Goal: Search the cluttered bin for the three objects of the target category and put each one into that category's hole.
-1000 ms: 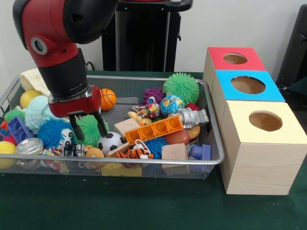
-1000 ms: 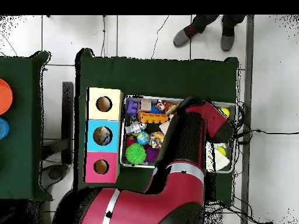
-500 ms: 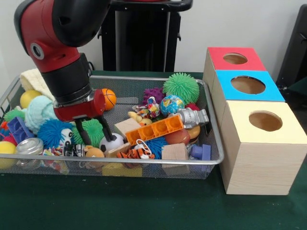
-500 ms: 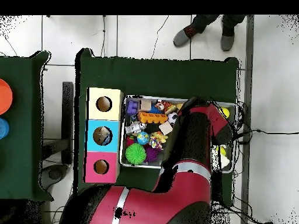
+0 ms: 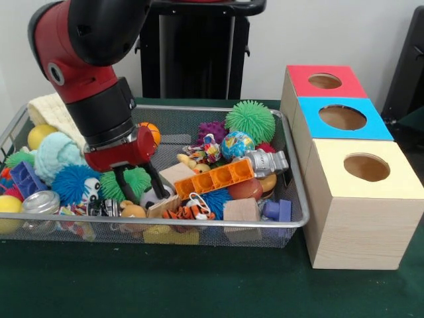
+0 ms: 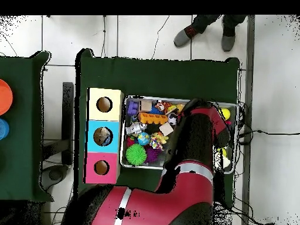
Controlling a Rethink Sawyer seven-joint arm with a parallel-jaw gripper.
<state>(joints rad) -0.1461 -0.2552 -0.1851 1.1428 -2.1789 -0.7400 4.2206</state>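
Jaws spread, the gripper (image 5: 140,190) reaches down into the wire bin (image 5: 199,224), its two black fingers (image 5: 123,189) straddling the black-and-white soccer ball (image 5: 154,197), which lies low among the clutter near the bin's front rim; whether the fingers touch the ball cannot be told. Just behind the jaws is a green spiky ball (image 5: 134,179), and a small orange basketball (image 5: 152,130) peeks out beside the red arm (image 5: 93,59). Right of the jaws lie a wooden block (image 5: 175,173) and a long orange brick (image 5: 212,179), then a globe ball (image 5: 237,144), a silver figure (image 5: 265,161) and a large green spiky ball (image 5: 250,120) toward the back. Left of them sits a blue spiky ball (image 5: 71,181). Farther right, outside the bin on the green bench (image 5: 199,285), stand the yellow box (image 5: 363,202), blue box (image 5: 344,119) and red box (image 5: 323,81), each with a round hole on top. In the overhead view, the arm (image 6: 193,140) covers the bin's middle.
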